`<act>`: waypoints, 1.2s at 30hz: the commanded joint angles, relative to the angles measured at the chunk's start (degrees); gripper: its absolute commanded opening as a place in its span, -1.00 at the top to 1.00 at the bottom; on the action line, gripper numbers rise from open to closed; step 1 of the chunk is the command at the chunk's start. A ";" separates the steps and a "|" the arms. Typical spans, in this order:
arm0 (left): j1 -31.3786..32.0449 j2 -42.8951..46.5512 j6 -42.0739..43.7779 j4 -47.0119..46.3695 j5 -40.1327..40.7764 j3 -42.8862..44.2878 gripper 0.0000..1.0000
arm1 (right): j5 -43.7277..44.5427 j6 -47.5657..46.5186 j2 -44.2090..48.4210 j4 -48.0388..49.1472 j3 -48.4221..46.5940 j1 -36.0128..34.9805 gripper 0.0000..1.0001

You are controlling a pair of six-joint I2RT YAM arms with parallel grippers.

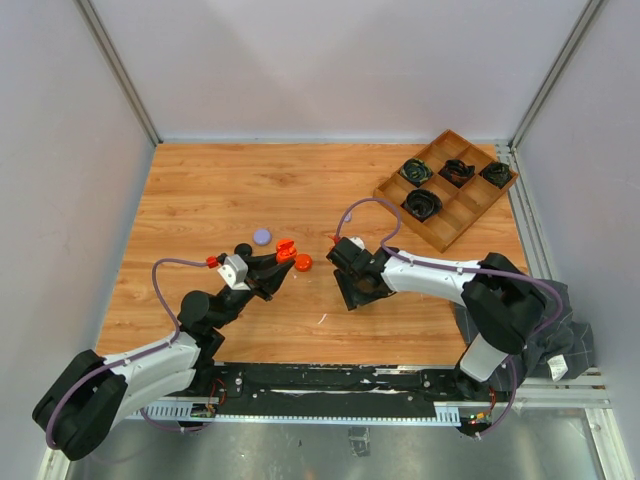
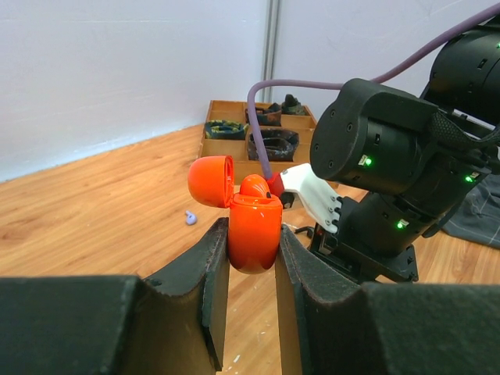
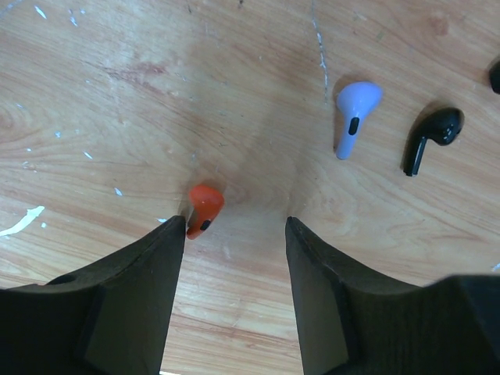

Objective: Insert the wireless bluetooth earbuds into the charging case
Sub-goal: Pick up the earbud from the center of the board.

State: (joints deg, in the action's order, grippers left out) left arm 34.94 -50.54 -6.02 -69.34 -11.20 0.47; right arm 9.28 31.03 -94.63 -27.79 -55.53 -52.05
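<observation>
My left gripper is shut on an open orange charging case and holds it above the table. In the left wrist view the case body sits between the fingers, its lid hinged open to the left. A rounded orange shape shows at its mouth. My right gripper is open and points down at the table. In the right wrist view an orange earbud lies at the tip of the left finger. A lilac earbud and a black earbud lie further off.
A wooden tray with coiled black cables stands at the back right. An orange disc and a lilac disc lie near the left gripper. The right arm is close to the right of the held case. A lilac bud lies beyond it.
</observation>
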 commanded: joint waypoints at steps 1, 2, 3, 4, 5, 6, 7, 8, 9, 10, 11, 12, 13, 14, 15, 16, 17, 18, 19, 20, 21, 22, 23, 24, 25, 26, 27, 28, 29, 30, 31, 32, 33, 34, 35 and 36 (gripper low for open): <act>-0.31 -0.32 0.33 -2.62 -0.28 -3.63 1.00 | 2.37 -1.03 1.18 -3.19 0.07 0.28 -0.10; -0.31 -0.34 0.31 -2.62 -0.30 -3.63 1.00 | 2.14 -1.03 1.43 -3.18 0.00 0.28 -0.10; -0.31 -0.27 0.35 -2.64 -0.31 -3.63 0.99 | 1.59 -1.16 1.67 -2.84 -0.03 0.28 -0.10; -0.31 -0.26 0.38 -2.64 -0.31 -3.63 0.99 | 1.09 -1.29 2.01 -2.38 -0.13 0.28 -0.10; -0.31 -0.26 0.39 -2.60 -0.31 -3.63 0.99 | 0.61 -1.39 2.30 -1.85 -0.24 0.28 -0.10; -0.31 -0.19 0.40 -2.56 -0.27 -3.63 0.99 | 0.19 -1.53 2.57 -1.38 -0.44 0.28 -0.10; -0.31 -0.18 0.40 -2.55 -0.23 -3.63 0.99 | -0.04 -1.52 2.69 -1.05 -0.69 0.28 -0.10; -0.31 -0.19 0.40 -2.55 -0.16 -3.63 0.99 | -0.13 -1.46 2.70 -0.97 -1.09 0.28 -0.10; -0.31 -0.17 0.40 -2.53 -0.20 -3.63 0.99 | -0.14 -1.18 2.52 -0.95 -1.49 0.28 -0.09; -0.31 -0.17 0.40 -2.54 -0.18 -3.63 0.99 | -0.14 -0.85 2.37 -0.95 -1.96 0.28 -0.07; -0.31 -0.23 0.40 -2.51 -0.22 -3.63 0.99 | -0.20 -0.40 2.03 -0.95 -2.43 0.28 -0.05; -0.31 -0.18 0.40 -2.55 -0.22 -3.64 1.00 | -0.22 0.09 1.62 -1.02 -2.77 0.28 -0.02; -0.31 -0.09 0.37 -2.53 -0.21 -3.64 0.99 | -0.27 0.45 1.18 -0.96 -3.11 0.28 0.00; -0.31 -0.08 0.39 -2.52 -0.22 -3.63 0.99 | -0.31 0.84 0.55 -1.02 -3.43 0.28 0.03; -0.31 -0.08 0.40 -2.55 -0.22 -3.63 0.99 | -0.31 1.32 -0.14 -1.16 -3.72 0.31 0.07; -0.31 -0.08 0.40 -2.55 -0.21 -3.68 0.99 | -0.27 1.70 -0.47 -1.27 -4.09 0.29 0.08; -0.31 -0.04 0.40 -2.55 -0.22 -3.64 0.99 | -0.11 2.15 -1.01 -1.48 -4.38 0.29 0.12; -0.35 0.00 0.40 -2.55 -0.30 -3.68 0.99 | 0.13 2.75 -1.50 -1.69 -4.67 0.32 0.17; -0.33 0.00 0.40 -2.55 -0.29 -3.64 0.99 | 0.32 3.21 -1.79 -1.90 -4.87 0.37 0.21; -0.31 0.08 0.40 -2.55 -0.30 -3.68 1.00 | 0.38 3.43 -2.06 -1.92 -5.10 0.44 0.24; -0.31 0.09 0.40 -2.55 -0.29 -3.64 0.99 | 0.44 3.72 -2.24 -2.06 -5.21 0.46 0.27; -0.31 0.14 0.39 -2.55 -0.31 -3.60 0.99 | 0.50 3.96 -2.38 -2.21 -5.40 0.58 0.29; -0.32 0.18 0.40 -2.55 -0.31 -3.63 0.99 | 0.56 4.16 -2.52 -2.36 -5.55 0.70 0.31; -0.31 0.17 0.40 -2.55 -0.31 -3.63 0.99 | 0.56 4.29 -2.71 -2.56 -5.68 0.82 0.33; -0.31 0.18 0.40 -2.56 -0.27 -3.64 0.99 | 0.61 4.42 -2.95 -2.68 -5.85 0.96 0.35; -0.31 0.17 0.40 -2.55 -0.31 -3.64 1.00 | 0.58 4.54 -3.07 -2.86 -5.93 1.09 0.35; -0.33 0.18 0.40 -2.55 -0.34 -3.63 1.00 | 0.52 4.63 -3.31 -2.86 -6.06 1.20 0.36; -0.31 0.18 0.31 -2.55 -0.39 -3.63 0.99 | 0.44 4.70 -3.51 -2.95 -6.13 1.27 0.36; -0.31 0.23 0.31 -2.55 -0.40 -3.63 0.99 | 0.28 4.83 -3.65 -3.02 -6.15 1.39 0.37; -0.31 0.27 0.39 -2.48 -0.40 -3.68 1.00 | 0.11 4.89 -3.90 -3.10 -6.24 1.50 0.37; -0.31 0.27 0.40 -2.47 -0.30 -3.68 0.99 | -0.06 4.92 -4.16 -3.33 -6.38 1.58 0.38; -0.31 0.35 0.40 -2.36 -0.27 -3.73 0.99 | -0.32 4.99 -4.42 -3.59 -6.39 1.60 0.38; -0.31 0.39 0.40 -2.37 -0.31 -3.72 0.99 | -0.46 5.05 -4.69 -3.66 -6.37 1.68 0.38; -0.31 0.55 0.40 -2.36 -0.25 -3.72 0.99 | -0.63 5.14 -4.87 -3.63 -6.34 1.69 0.38; -0.31 0.68 0.44 -2.31 -0.18 -3.77 0.99 | -0.78 5.24 -5.05 -3.67 -6.27 1.67 0.38; -0.31 0.72 0.48 -2.29 -0.21 -3.79 1.00 | -1.02 5.29 -5.24 -3.67 -6.24 1.72 0.39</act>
State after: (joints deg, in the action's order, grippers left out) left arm 34.94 -50.70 -6.02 -69.34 -11.25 0.47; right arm 8.88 34.68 -98.72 -29.10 -60.53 -51.09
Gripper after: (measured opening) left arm 0.294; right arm 0.311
